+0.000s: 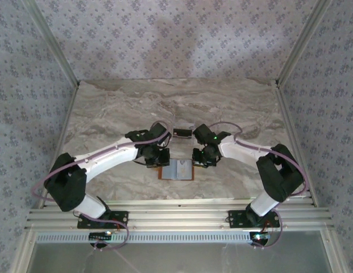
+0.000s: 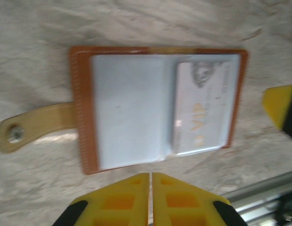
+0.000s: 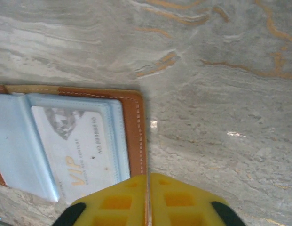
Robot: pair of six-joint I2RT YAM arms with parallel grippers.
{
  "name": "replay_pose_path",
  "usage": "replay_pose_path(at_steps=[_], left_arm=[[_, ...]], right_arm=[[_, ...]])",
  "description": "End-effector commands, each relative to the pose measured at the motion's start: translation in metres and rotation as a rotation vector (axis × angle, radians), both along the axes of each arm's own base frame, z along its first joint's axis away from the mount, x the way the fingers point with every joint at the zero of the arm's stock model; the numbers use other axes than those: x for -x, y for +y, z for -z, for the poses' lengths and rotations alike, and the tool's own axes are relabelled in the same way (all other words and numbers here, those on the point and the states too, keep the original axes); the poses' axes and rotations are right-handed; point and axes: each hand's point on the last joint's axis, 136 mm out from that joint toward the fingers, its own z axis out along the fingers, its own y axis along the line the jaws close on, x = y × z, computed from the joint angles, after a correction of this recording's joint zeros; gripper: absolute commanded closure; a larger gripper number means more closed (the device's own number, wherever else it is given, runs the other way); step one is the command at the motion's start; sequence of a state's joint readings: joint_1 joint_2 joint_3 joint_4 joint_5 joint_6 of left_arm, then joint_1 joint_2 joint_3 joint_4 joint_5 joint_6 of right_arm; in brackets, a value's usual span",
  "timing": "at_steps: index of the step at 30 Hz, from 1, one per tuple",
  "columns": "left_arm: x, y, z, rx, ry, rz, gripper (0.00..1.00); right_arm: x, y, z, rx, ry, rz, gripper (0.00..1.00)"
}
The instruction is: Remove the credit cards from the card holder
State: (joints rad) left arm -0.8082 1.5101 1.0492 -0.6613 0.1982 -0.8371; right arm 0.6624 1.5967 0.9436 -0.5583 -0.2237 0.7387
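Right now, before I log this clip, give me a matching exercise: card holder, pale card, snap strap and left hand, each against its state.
Things:
1. card holder
2. pale card
3. snap strap
4. left hand

States:
A. fingers together, holding nothing
B. lying open and flat
C. tucked inside the holder
D. sticking out sideways from the holder's edge

Pairs: 1-B; 2-C; 3-D; 4-A

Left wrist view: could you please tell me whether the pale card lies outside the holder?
No, the card sits tucked inside a pocket of the open holder.
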Motion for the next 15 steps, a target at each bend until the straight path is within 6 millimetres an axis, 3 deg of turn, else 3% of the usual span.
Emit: replay_pose_path(at_steps=[1, 6, 15], left_arm=[[-0.004, -0.023, 0.006, 0.113, 0.042, 0.002, 0.87], [-0.007, -0.035, 0.018, 0.168, 0.072, -0.005, 0.86], [-0.011, -0.043, 0.035, 0.181, 0.104, -0.013, 0.85]], right_arm=[[0.001, 0.007, -0.016, -0.012, -0.022, -0.024, 0.82], [0.002, 0.019, -0.010, -0.038, -0.003, -0.047, 0.70], [0.001, 0.028, 0.006, -0.057, 0.029, -0.063, 0.70]])
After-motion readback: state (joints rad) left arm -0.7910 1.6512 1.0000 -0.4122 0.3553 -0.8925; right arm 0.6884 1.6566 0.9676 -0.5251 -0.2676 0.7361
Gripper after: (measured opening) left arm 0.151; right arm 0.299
